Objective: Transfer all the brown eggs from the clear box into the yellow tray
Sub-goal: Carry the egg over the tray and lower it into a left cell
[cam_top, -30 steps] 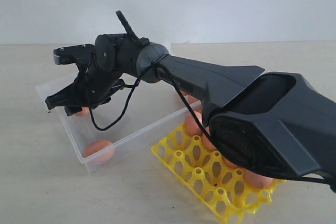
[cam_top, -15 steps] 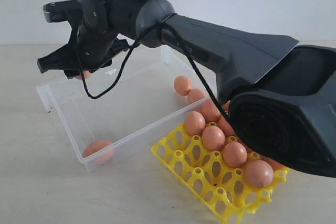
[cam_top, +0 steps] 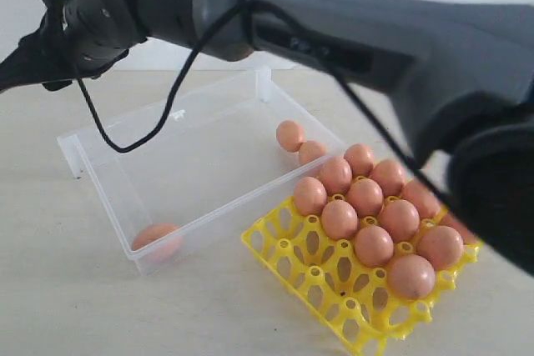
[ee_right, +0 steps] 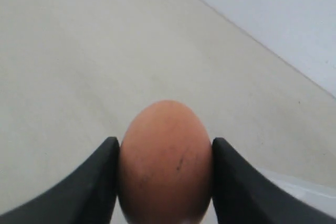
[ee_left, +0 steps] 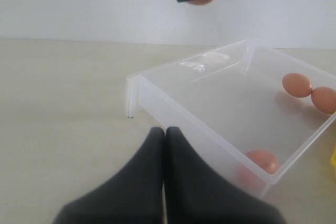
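Edges and blur are eating a lot here!
The held egg (ee_right: 165, 161) runs off the picture's edge in the right wrist view, and the right gripper (ee_right: 165, 148) goes with it; the box (ee_right: 299, 195) there is only a pale blurred corner; from the left wrist view just a sliver of that egg shows; the left gripper (ee_left: 164, 140) is soft blur, cut at the edge; in the exterior view the arm (cam_top: 400, 39) hides the tray's (cam_top: 310, 277) far right corner.

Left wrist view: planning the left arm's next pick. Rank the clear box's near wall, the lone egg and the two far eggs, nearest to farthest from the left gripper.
1. The clear box's near wall, right ahead of the left gripper.
2. lone egg, near corner.
3. two far eggs, far end; too close to separate.
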Robot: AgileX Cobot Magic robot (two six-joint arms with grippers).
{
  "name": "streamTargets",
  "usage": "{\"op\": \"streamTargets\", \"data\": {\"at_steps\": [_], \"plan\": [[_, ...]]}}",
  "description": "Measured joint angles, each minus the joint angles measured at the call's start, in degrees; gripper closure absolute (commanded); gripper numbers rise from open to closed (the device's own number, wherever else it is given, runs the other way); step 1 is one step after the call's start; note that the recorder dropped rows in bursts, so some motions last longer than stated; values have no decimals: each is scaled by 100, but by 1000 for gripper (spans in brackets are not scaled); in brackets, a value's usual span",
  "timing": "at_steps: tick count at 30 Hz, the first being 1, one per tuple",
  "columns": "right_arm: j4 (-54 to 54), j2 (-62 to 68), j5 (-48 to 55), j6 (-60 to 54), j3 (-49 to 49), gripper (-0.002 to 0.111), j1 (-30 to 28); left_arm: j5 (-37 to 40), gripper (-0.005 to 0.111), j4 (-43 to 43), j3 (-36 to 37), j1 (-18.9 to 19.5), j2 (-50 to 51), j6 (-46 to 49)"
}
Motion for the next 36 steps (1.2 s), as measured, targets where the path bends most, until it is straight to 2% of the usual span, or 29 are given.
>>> {"op": "streamTargets", "data": {"at_steps": [4, 9, 12, 14, 17, 19, 23, 27, 32, 36], "plan": [[46, -1436, -1980, 38, 2448, 109, 61, 0, 111, 0, 0, 0, 0, 0], [68, -3059, -3908, 382, 5520, 109, -6, 0, 111, 0, 0, 0, 0, 0], [-8, -3717, -4715, 1165, 6835, 109, -226, 0, 111, 0, 0, 0, 0, 0], [-433, -4081, -5322, 2003, 7444, 109, -559, 0, 111, 0, 0, 0, 0, 0], [-2052, -4349, -6699, 3905, 7841, 109, -1488, 0, 111, 0, 0, 0, 0, 0], [-3529, -4301, -7759, 5256, 7829, 109, -2221, 0, 111, 0, 0, 0, 0, 0], [-5415, -3855, -9148, 6705, 7737, 109, -3197, 0, 111, 0, 0, 0, 0, 0], [-6234, -3351, -9428, 7012, 7728, 109, -3599, 0, 111, 0, 0, 0, 0, 0], [-6597, -2750, -9418, 6666, 7725, 109, -3576, 0, 111, 0, 0, 0, 0, 0], [-6633, -2400, -8935, 6041, 7715, 109, -3386, 0, 111, 0, 0, 0, 0, 0]]}}
